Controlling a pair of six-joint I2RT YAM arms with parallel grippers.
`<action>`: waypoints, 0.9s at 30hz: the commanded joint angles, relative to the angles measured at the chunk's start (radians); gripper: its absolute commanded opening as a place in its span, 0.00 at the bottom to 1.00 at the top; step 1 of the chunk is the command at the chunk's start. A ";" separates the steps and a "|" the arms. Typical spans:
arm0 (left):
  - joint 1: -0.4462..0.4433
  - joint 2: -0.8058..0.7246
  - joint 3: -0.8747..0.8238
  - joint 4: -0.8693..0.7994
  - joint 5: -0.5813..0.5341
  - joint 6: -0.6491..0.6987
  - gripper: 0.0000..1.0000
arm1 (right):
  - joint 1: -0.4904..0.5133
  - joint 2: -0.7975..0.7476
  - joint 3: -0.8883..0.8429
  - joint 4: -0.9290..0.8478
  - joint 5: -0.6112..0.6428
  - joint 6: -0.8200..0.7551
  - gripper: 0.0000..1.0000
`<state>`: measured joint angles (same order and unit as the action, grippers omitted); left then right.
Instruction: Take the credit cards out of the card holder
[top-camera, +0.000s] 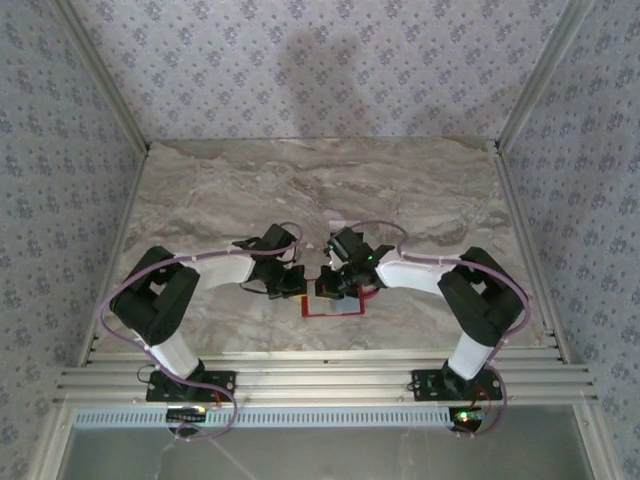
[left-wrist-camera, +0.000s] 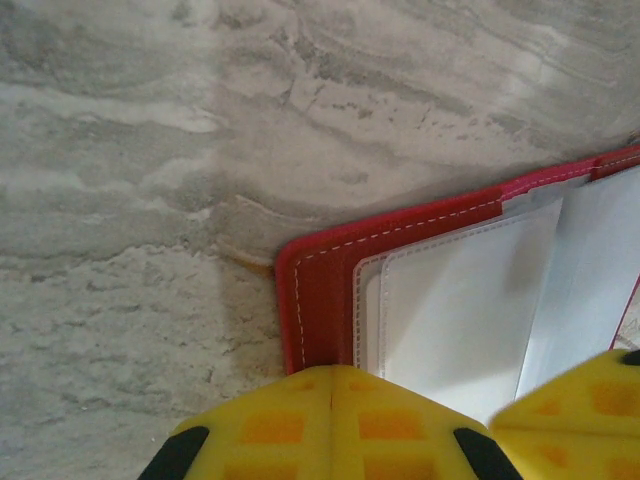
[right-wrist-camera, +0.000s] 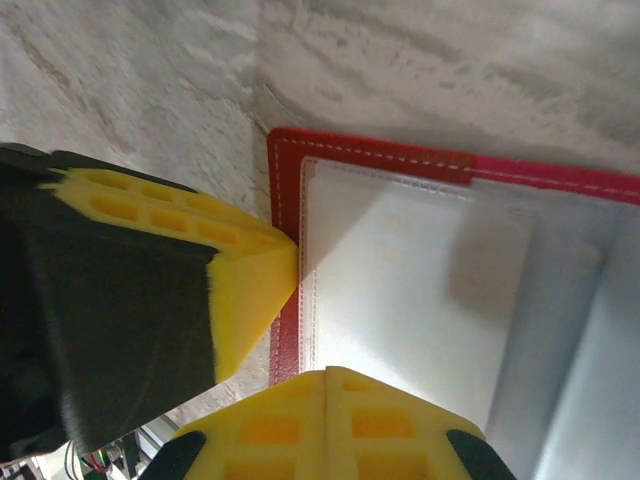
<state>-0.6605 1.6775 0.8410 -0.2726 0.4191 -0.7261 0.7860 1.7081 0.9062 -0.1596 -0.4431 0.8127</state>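
The marble surface (top-camera: 200, 200) carries the red holder (top-camera: 345, 309), which lies open and flat at the centre close to the near edge. It sits between the left arm (top-camera: 165, 295) and the right arm (top-camera: 480, 292). The left jaws are closed, tips together, at the holder's far left corner. The right jaws, also closed with nothing between them, sit just to the right over the left part of the whitish window (right-wrist-camera: 400, 290). I cannot tell whether cards lie behind the window.
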 joint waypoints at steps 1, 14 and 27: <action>-0.003 0.008 -0.031 -0.010 -0.006 0.010 0.02 | 0.014 0.039 0.031 0.027 -0.024 0.029 0.03; -0.003 0.008 -0.037 -0.007 -0.001 0.008 0.02 | 0.030 0.087 0.038 -0.014 0.024 0.023 0.10; -0.003 0.011 -0.030 -0.016 -0.002 0.012 0.02 | 0.030 0.043 0.093 -0.256 0.172 -0.057 0.25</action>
<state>-0.6579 1.6752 0.8337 -0.2607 0.4240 -0.7261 0.8143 1.7660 0.9867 -0.2810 -0.3626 0.7887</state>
